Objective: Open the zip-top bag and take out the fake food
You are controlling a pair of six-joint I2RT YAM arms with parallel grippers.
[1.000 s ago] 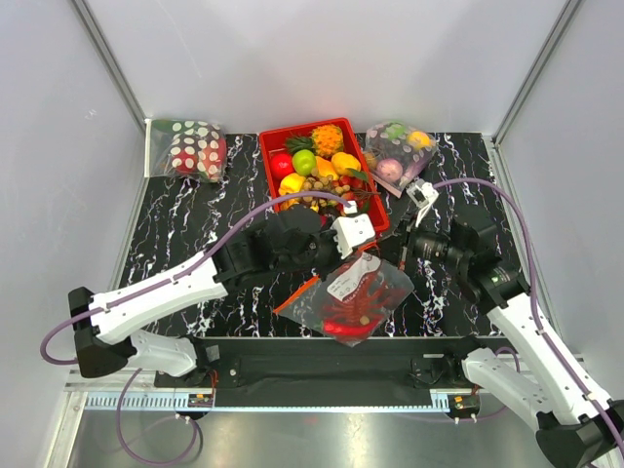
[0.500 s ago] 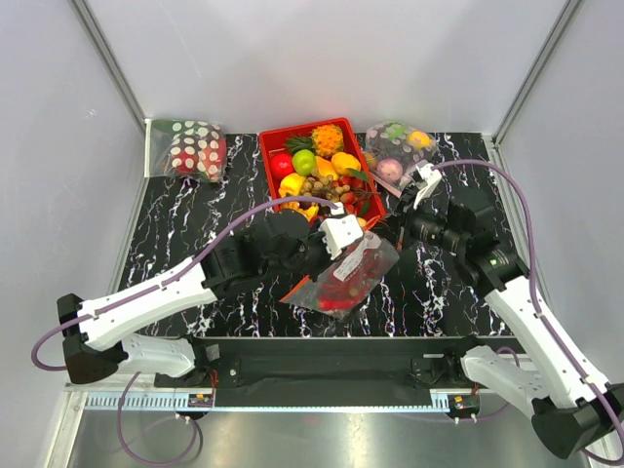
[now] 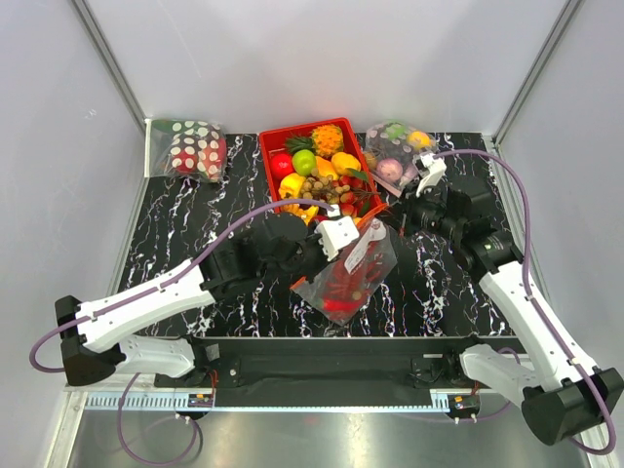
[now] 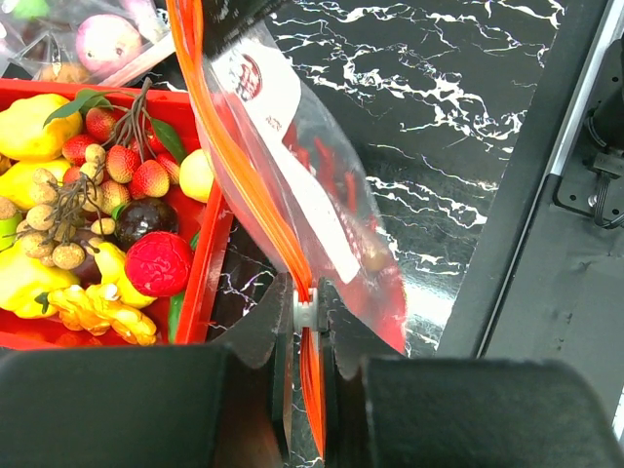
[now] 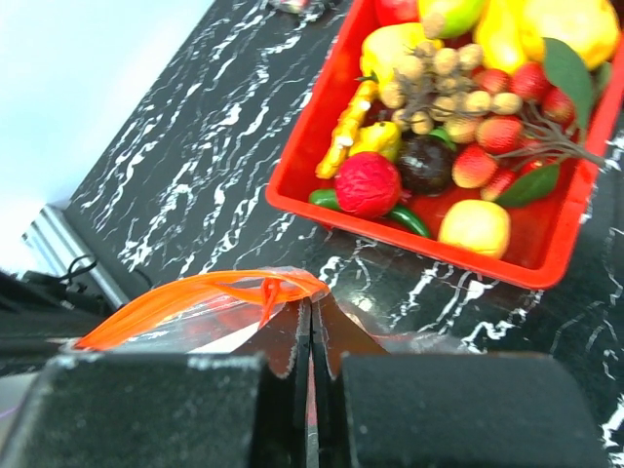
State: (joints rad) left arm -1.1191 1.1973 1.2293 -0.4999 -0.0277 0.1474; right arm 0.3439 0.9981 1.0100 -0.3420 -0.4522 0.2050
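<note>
Top external view has the zip-top bag [image 3: 353, 275] strung between both arms over the black marbled table [image 3: 166, 214], at about 6 o'clock from the red tray [image 3: 266, 161] of fruit. The left gripper [image 3: 341, 234] sits partway along the bag's upper-left edge. Its wrist view shows the jaws drawn close, pinching the orange zip strip [image 4: 244, 185] edge-on. The right gripper [image 3: 393, 227] comes in at 2 o'clock with its jaws fully together on the bag's top edge, where the strip ends.

The bag is thin clear film, crinkled and glossy, with a white label [image 4: 268, 88] below the strip. It looks light, limp and slippery — it should sag and twist rather than hold a shape. The ribbed strip is the stiffest part and the surest place to take hold. To open it, I judge that each arm needs its own lip of the mouth, since a pinch across both lips would keep it sealed.

The fake food [image 3: 341, 291] shows as red shapes slumped toward the bag's 7 o'clock end — hard plastic, probably light, and any thin spiky parts may snag the film.
</note>
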